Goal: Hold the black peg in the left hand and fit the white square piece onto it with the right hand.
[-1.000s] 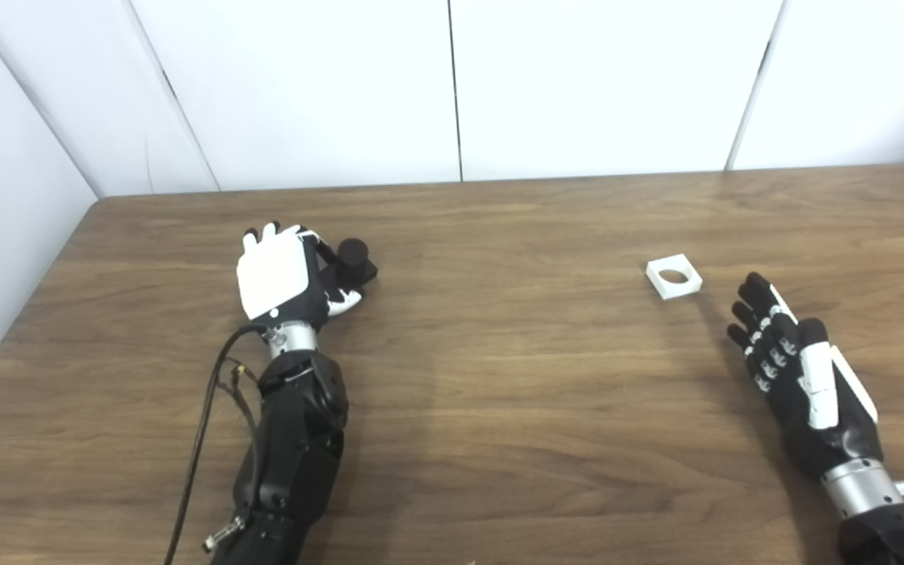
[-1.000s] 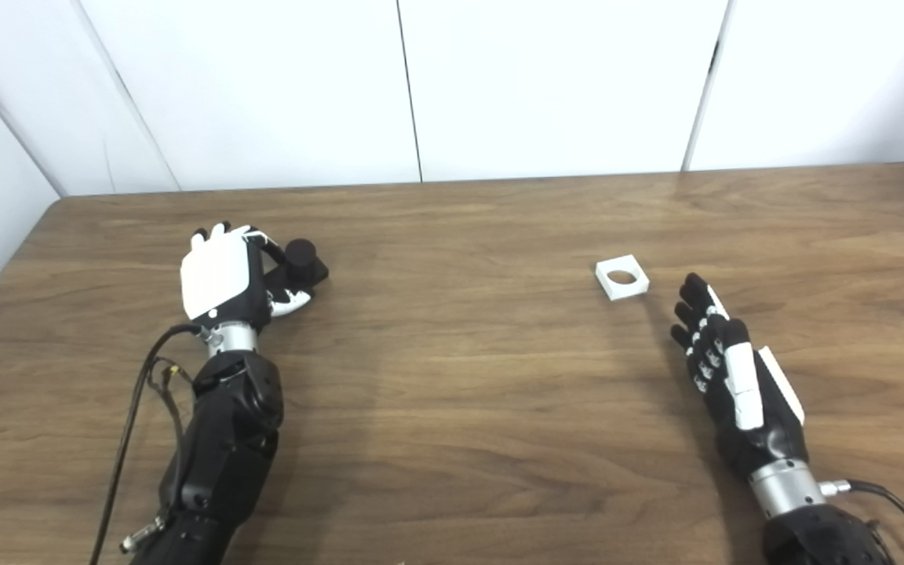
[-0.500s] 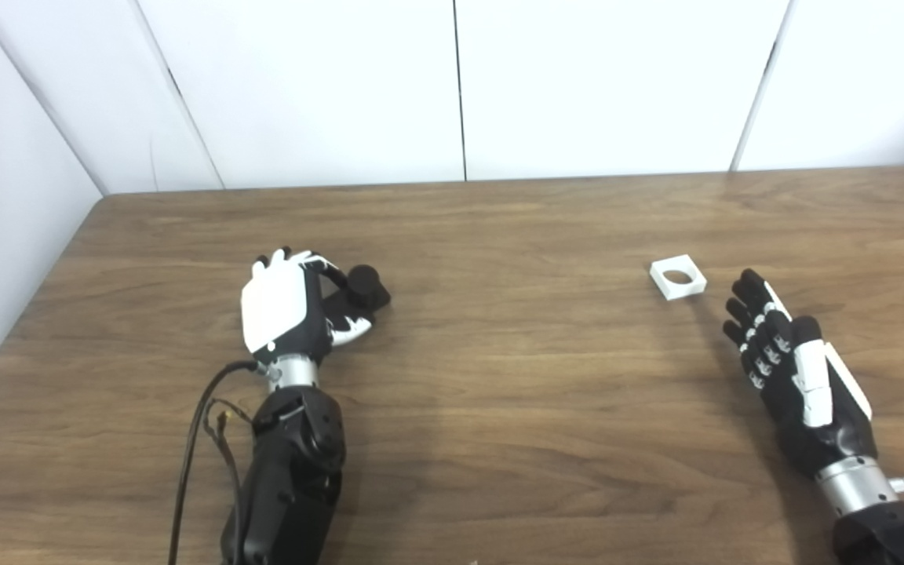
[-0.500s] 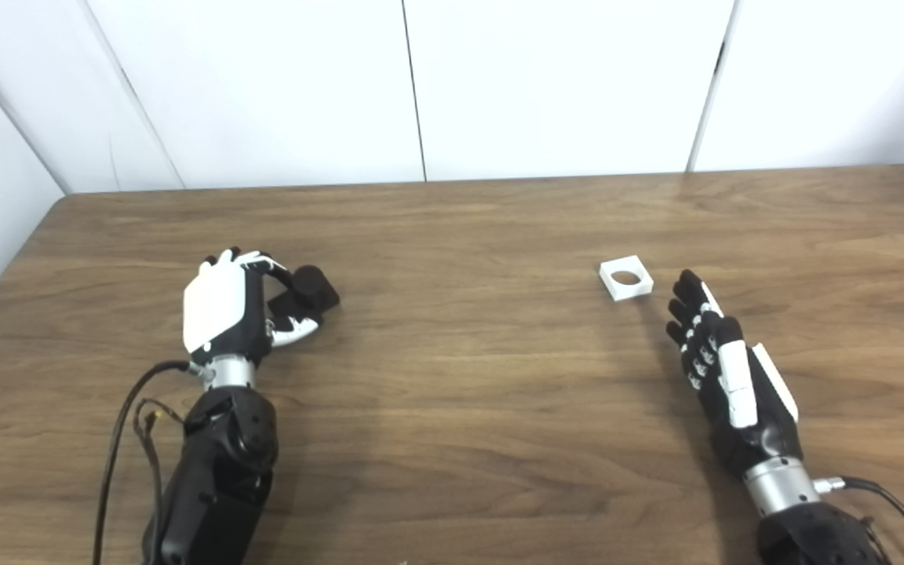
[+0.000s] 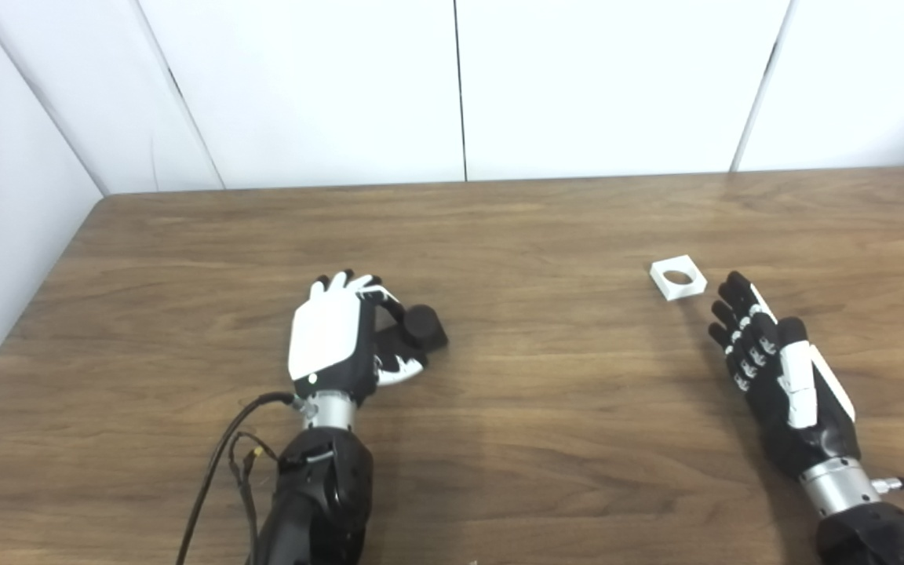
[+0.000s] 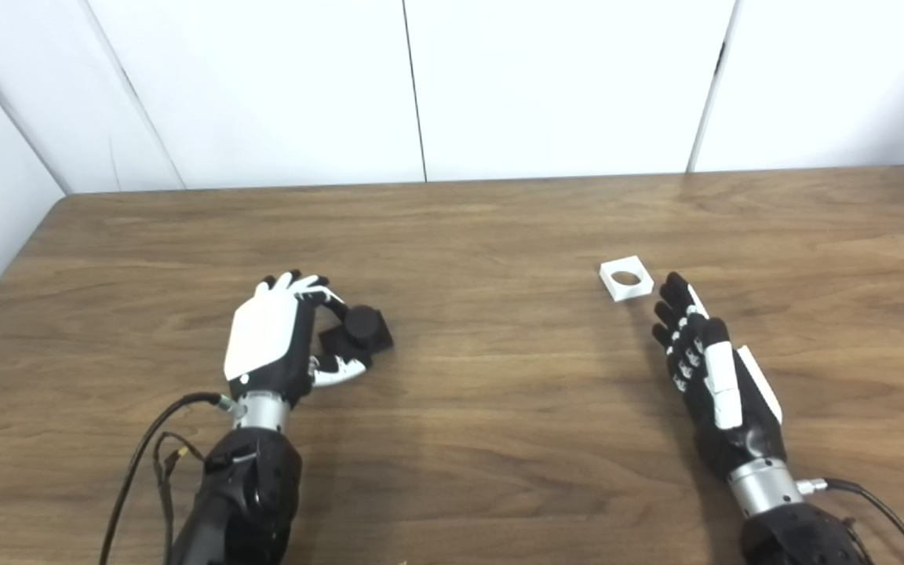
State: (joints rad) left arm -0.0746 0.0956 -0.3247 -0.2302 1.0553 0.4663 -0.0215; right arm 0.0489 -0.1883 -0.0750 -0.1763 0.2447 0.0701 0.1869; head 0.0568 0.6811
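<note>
White wall panels with dark seams are filling the upper part of the frame, and below them a brown wooden bench (image 5: 546, 227) is taking the rest. No brand, label or writing is readable on any thing here.

In the lower left of the frame the left hand (image 5: 338, 345) is pinching the black peg (image 5: 421, 326): its fingers (image 5: 358, 284) are curling over the peg from the far side and the thumb is pressing from the near side. The peg's round top is facing up and to the right, and its square base is partly hidden inside the hand. I cannot tell if the base is touching the bench.

In the right part of the frame the white square piece (image 5: 678, 277) with a round hole is lying flat on the bench. The right hand (image 5: 781, 377) is just beside it, to the lower right, with its fingers stretched out and a little spread, holding nothing. Its fingertips (image 5: 730, 284) are near the piece but not touching it.

Compared with one second ago, the left hand is now lower and more to the centre of the frame, and the peg has come with it. The right hand has moved a little closer to the white piece, which is lying in the same place.
</note>
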